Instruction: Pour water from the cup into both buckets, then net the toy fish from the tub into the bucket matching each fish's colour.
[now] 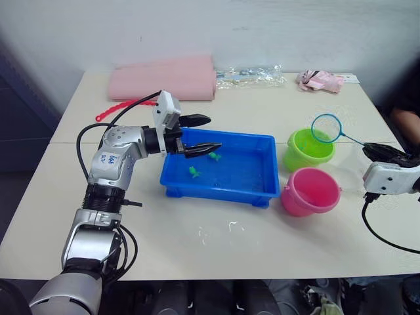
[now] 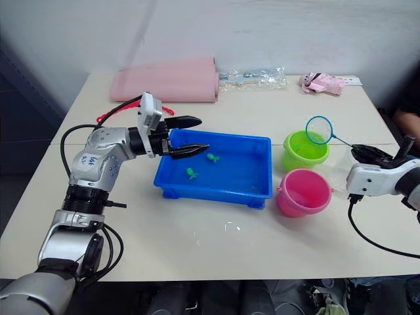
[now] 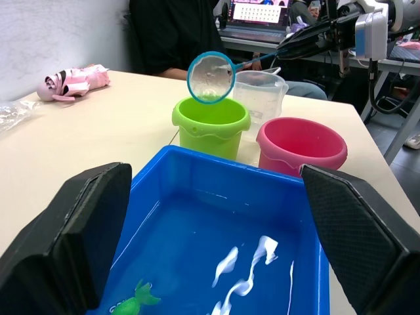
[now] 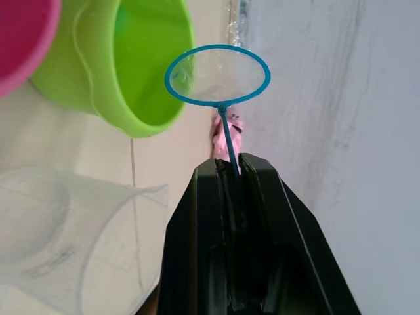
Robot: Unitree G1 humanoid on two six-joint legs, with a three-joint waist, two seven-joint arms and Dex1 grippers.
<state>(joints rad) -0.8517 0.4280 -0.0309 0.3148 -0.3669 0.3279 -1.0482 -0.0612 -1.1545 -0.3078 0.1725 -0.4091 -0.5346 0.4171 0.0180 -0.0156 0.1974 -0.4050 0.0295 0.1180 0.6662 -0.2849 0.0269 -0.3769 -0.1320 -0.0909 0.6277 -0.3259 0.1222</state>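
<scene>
While the right gripper (image 4: 237, 172) clamps the net (image 1: 327, 128) by its stick, the hoop hovers over the green bucket (image 1: 307, 149), beside the pink bucket (image 1: 310, 191). Two green fish (image 1: 195, 172) lie in the blue tub (image 1: 252, 190) (water rippling). The left gripper (image 1: 202, 135), jaws apart, hangs over the tub's edge. Sweeping the hoop low under one fish should scoop it cleanly.

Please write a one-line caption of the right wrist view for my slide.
Right claw shut on the net handle, hoop held above the green bucket, clear cup beside it.
</scene>
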